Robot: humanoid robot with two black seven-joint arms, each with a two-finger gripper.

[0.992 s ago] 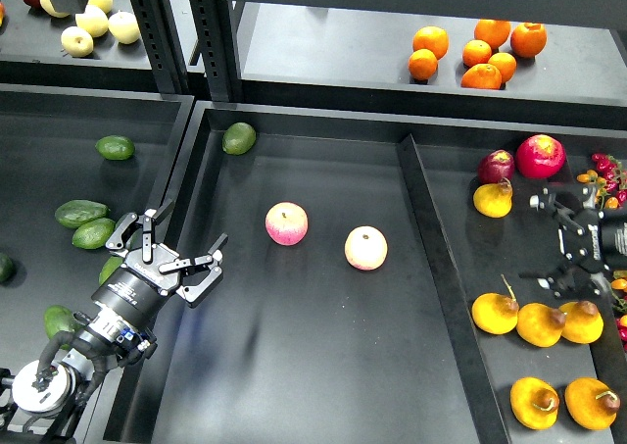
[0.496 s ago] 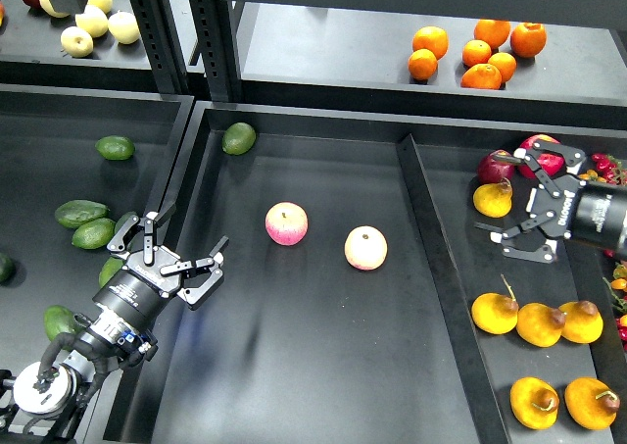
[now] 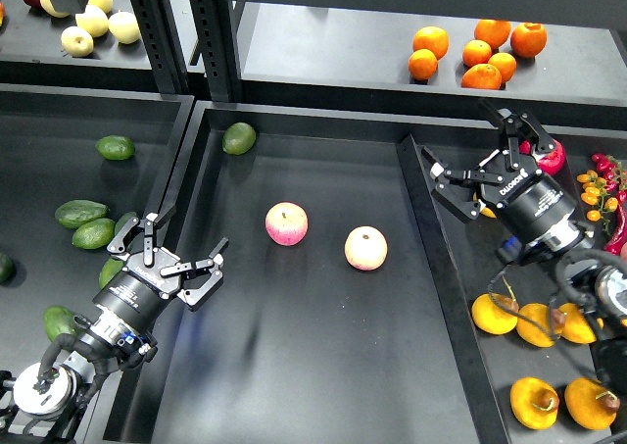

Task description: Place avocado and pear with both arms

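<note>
A dark green avocado (image 3: 238, 137) lies at the far left corner of the middle tray (image 3: 313, 366). Several more avocados (image 3: 80, 212) lie in the left tray. Several golden pears (image 3: 495, 314) lie in the right tray, near its front. My left gripper (image 3: 181, 248) is open and empty, over the left edge of the middle tray and well short of the avocado. My right gripper (image 3: 470, 155) is open and empty, above the far left part of the right tray by the divider. It hides a pear that lies behind it.
Two pink-yellow apples (image 3: 286, 223) (image 3: 365, 248) sit in the middle tray. Oranges (image 3: 475, 52) are on the upper right shelf, pale yellow fruit (image 3: 93, 23) on the upper left. A red fruit (image 3: 551, 157) lies behind my right gripper. A raised divider (image 3: 436, 268) separates the middle and right trays.
My right arm has swung up and to the left, from the right edge to the divider, covering the far pear. Its jaws stay open. The left arm has not moved.
</note>
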